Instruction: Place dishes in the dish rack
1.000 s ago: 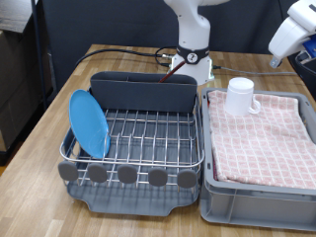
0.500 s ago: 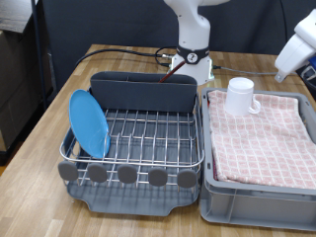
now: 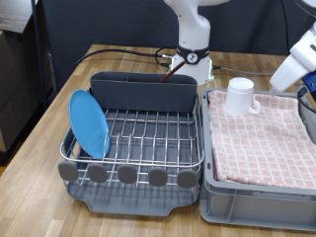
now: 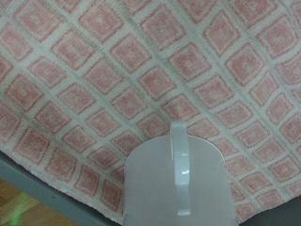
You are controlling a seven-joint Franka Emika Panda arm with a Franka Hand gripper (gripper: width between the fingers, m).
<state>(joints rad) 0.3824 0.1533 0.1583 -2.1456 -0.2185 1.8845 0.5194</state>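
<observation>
Exterior view: gripper (image 3: 282, 84), its state impossible to tell, hung beside the mug (image 3: 240, 96); a knock risked toppling it.

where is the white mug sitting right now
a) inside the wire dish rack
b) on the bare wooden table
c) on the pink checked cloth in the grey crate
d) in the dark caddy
c, the white mug stands upside down on the pink checked cloth in the grey crate, beside the dish rack, which holds only the blue plate.
</observation>
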